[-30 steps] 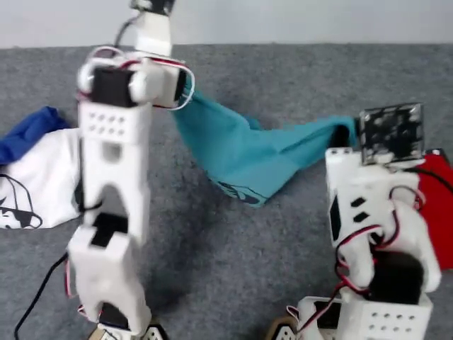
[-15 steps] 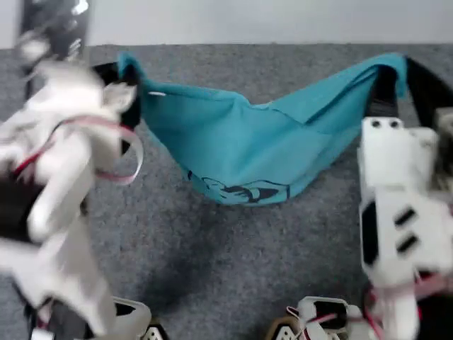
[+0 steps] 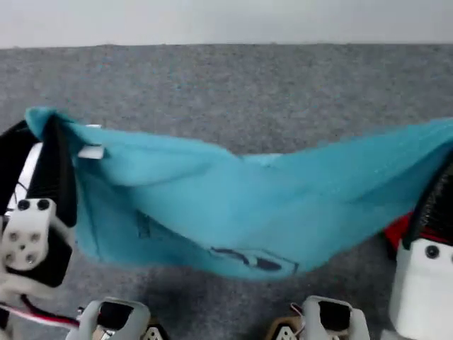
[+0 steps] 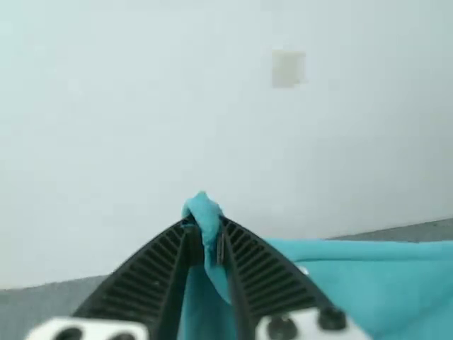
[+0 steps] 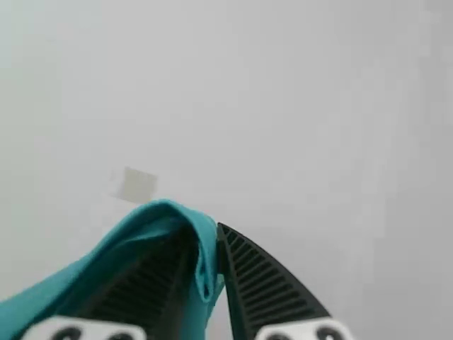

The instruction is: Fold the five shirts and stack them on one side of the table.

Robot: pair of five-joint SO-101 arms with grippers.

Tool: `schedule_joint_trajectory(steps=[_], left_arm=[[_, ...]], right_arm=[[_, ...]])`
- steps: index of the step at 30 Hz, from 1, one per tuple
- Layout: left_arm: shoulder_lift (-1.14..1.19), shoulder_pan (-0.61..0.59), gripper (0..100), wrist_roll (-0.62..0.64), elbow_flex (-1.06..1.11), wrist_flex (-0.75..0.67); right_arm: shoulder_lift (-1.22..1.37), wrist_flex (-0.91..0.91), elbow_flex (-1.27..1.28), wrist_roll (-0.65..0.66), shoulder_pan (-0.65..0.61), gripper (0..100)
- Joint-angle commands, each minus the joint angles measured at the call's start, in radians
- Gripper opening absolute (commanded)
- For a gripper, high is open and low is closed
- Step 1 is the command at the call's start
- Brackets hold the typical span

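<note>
Left claw (image 4: 205, 232) is clenched on one corner of the teal shirt (image 3: 233, 198), right claw (image 5: 210, 244) on the other. It hangs spread between them, above the table (image 3: 248, 92). Not folded yet, I think. A red cloth (image 3: 396, 228) waits near the right claw.

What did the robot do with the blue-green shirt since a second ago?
The teal shirt was lifted up toward the high camera, and its ends spread out to both sides. It now hangs stretched between the left pincer and the right pincer. Nothing was let go: both pincers stayed shut on it. The red shirt still lies on the grey table.
</note>
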Motion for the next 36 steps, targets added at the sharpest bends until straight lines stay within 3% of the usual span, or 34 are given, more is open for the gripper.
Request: schedule_joint_trajectory(steps=[1, 9, 14, 19, 25, 27, 32, 36], left_arm=[[-0.014, -0.094, 1, 0.069, 0.117, -0.003], [-0.012, -0.121, 1, 0.107, 0.555, -0.180], [-0.009, -0.121, 1, 0.107, 0.806, -0.384], [0.048, -0.080, 1, 0.104, 0.974, -0.631], [0.388, -0.057, 1, 0.100, 0.934, -0.977], [0.523, -0.057, 1, 0.100, 0.874, -1.030], [0.804, -0.060, 1, 0.100, 0.657, -1.013], [0.925, -0.074, 1, 0.098, 0.527, -0.848]], right_arm=[[0.027, 0.051, -0.014, -0.011, 0.071, 0.9], [0.162, 0.088, 0.127, -0.012, 0.048, 0.9], [0.351, 0.035, 0.239, -0.005, -0.125, 0.9], [0.578, -0.134, 0.258, -0.005, -0.170, 0.9], [0.782, -0.329, 0.219, -0.003, -0.170, 0.9], [0.839, -0.381, 0.216, -0.003, -0.173, 0.9], [0.960, -0.495, 0.216, -0.002, -0.173, 0.9], [1.018, -0.360, 0.216, 0.003, -0.171, 0.9]])
